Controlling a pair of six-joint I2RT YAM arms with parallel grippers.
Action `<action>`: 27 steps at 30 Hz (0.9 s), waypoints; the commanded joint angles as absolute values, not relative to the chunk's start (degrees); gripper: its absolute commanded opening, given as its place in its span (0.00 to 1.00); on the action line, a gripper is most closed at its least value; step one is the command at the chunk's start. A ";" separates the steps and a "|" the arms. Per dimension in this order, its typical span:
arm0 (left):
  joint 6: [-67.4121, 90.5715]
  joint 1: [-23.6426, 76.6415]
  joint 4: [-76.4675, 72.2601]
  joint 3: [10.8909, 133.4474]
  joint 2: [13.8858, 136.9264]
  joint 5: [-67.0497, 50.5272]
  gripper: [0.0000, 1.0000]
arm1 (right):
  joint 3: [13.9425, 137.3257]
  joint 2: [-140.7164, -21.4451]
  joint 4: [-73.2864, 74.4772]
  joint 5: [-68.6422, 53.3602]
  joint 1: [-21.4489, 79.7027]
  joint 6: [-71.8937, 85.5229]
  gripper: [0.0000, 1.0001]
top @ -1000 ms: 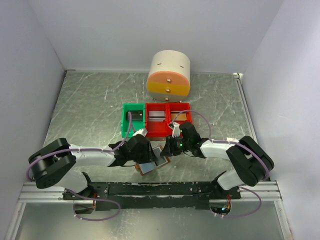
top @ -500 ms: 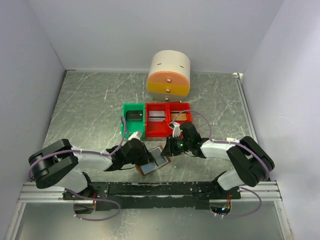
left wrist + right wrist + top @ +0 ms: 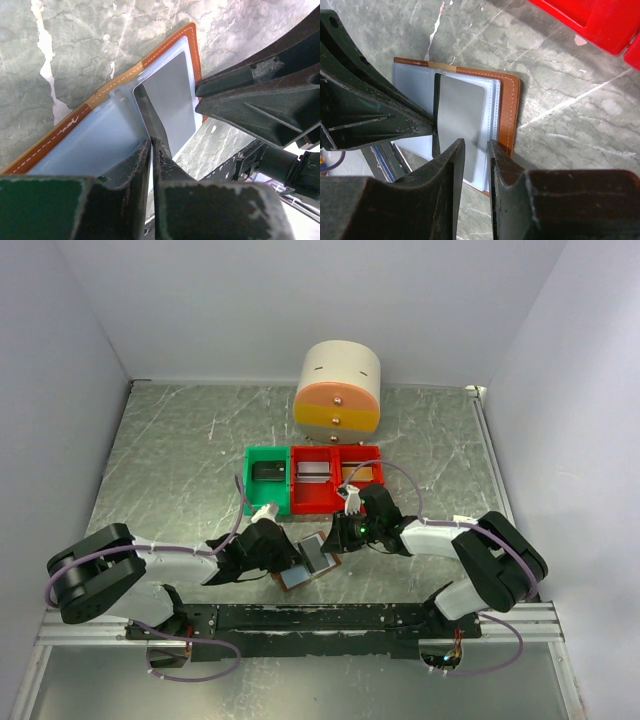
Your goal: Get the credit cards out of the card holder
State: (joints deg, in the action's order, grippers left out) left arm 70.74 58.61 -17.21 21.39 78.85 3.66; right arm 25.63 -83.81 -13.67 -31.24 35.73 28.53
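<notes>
- Change from a second ago: the left claw [image 3: 151, 142] has been closing and is now pinching shut on one edge of the grey card [image 3: 461, 107]. The left arm is sitting further back towards its base, uncovering more of the card holder [image 3: 510, 105].
- The right claw [image 3: 476, 150] is staying where it was, jaws a narrow gap apart and seemingly clamping the holder at its brown-bordered edge.
- The card holder is lying open on the tabletop [image 3: 180, 460], just in front of the bins and between the two claws. The grey card is lying across a pale blue-grey inner panel, its gripped edge lifting off it.
- The green bin [image 3: 249, 485] is holding a dark object, the red bin [image 3: 316, 503] beside it a silvery one, and the second red bin [image 3: 360, 449] a brownish one — none identifiable.
- A round cream-and-orange drawer unit [image 3: 338, 390] is standing behind the bins.
- Further cards in the holder: cannot tell — the claws are covering part of it.
</notes>
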 commanded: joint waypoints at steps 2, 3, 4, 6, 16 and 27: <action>70.95 58.82 -17.86 21.14 78.99 4.85 0.24 | 25.14 -85.15 -12.06 -31.29 35.64 27.99 0.26; 70.93 58.80 -18.18 21.40 79.48 4.65 0.26 | 25.14 -85.14 -12.04 -31.29 35.60 28.03 0.26; 71.04 58.80 -18.46 21.66 80.39 4.37 0.28 | 25.14 -85.13 -12.04 -31.29 35.64 28.06 0.26; 71.35 58.80 -18.98 22.11 81.56 3.76 0.29 | 25.14 -85.05 -12.04 -31.29 35.62 28.04 0.26; 72.86 58.81 -20.81 20.37 81.74 3.72 0.20 | 25.26 -84.95 -11.34 -30.89 35.62 27.65 0.26; 71.84 58.80 -16.94 20.23 78.97 5.08 0.13 | 25.40 -84.78 -10.62 -30.44 35.64 27.51 0.25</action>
